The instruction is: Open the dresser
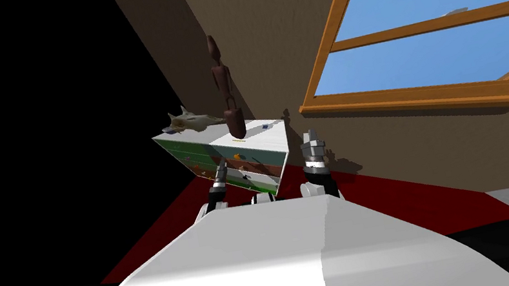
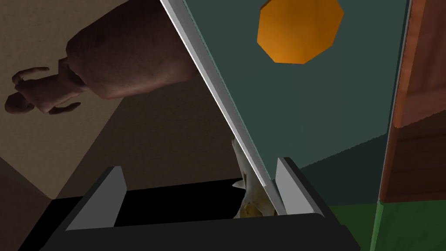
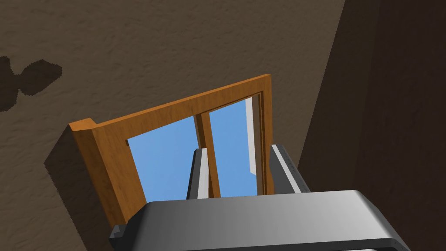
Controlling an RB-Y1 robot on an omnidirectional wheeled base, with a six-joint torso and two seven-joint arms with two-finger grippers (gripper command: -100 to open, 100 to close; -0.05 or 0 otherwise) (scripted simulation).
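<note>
The dresser (image 1: 253, 159) is a low chest with a white top and a front painted with a green and orange landscape. My left gripper (image 1: 223, 168) is at the upper part of that front. In the left wrist view the left gripper (image 2: 198, 174) is open, and the dresser's pale top edge (image 2: 217, 100) passes just inside one finger (image 2: 285, 183). The painted front (image 2: 313, 113) with an orange drawer knob lies beyond that finger. My right gripper (image 1: 309, 136) is raised beside the dresser and points up at the wall, its fingers (image 3: 200, 172) a narrow gap apart around nothing.
A dark brown figurine (image 1: 225, 90) and a pale animal skull (image 1: 190, 121) stand on the dresser's top. A brown wall and a wood-framed window (image 1: 425, 42) rise behind. Red carpet (image 1: 158, 233) lies underneath, and a black area is to the left.
</note>
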